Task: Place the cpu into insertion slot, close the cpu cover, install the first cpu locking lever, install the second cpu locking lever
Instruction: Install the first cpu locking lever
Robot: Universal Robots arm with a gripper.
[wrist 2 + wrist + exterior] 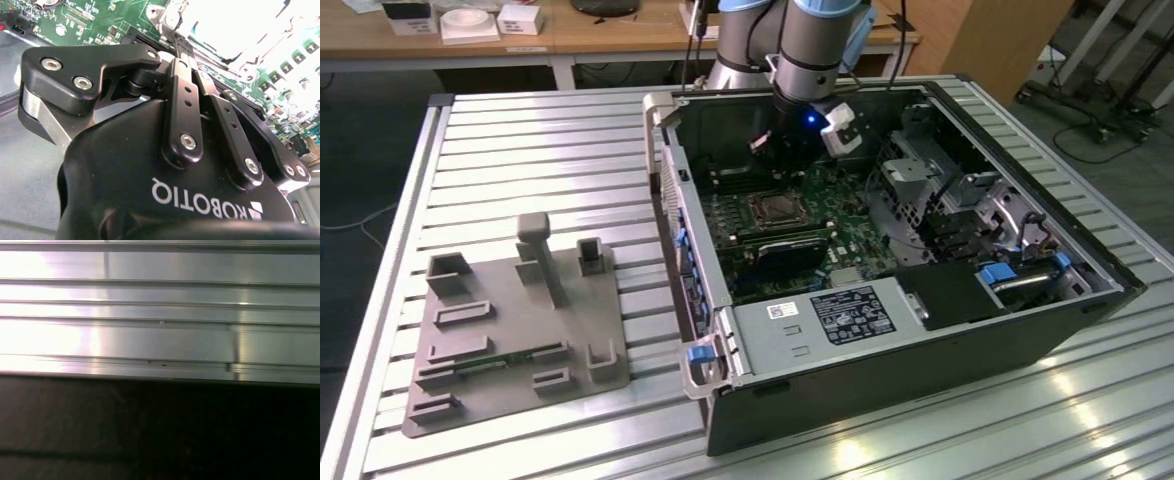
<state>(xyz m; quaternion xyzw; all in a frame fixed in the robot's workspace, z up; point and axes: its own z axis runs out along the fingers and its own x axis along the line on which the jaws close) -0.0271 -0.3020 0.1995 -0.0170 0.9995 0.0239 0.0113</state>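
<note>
Currently, in the exterior view, the arm reaches into the open computer case (921, 385) standing on the slatted bench (547, 140). The claw (777, 160) hangs over the green circuit board (843, 195), near the socket but apart from it, on its far side. The cpu (782, 209) lies flat in the socket, tan top showing. The cpu cover (757, 214) appears to lie down around it as a frame, though I cannot confirm it is fully shut. In the second wrist view, the claw (179, 47) has its fingers (182, 85) drawn together. Whether anything thin is nipped between them I cannot tell. Beyond the tips is a glare-washed patch of metal on the board. In the first wrist view there are bench slats and a dark band, unidentified. Judgement: placing looks done and the work stands at the cover-and-lever stage. Any lever work calls for a low, precise approach beside the socket, clear of the chip.
</note>
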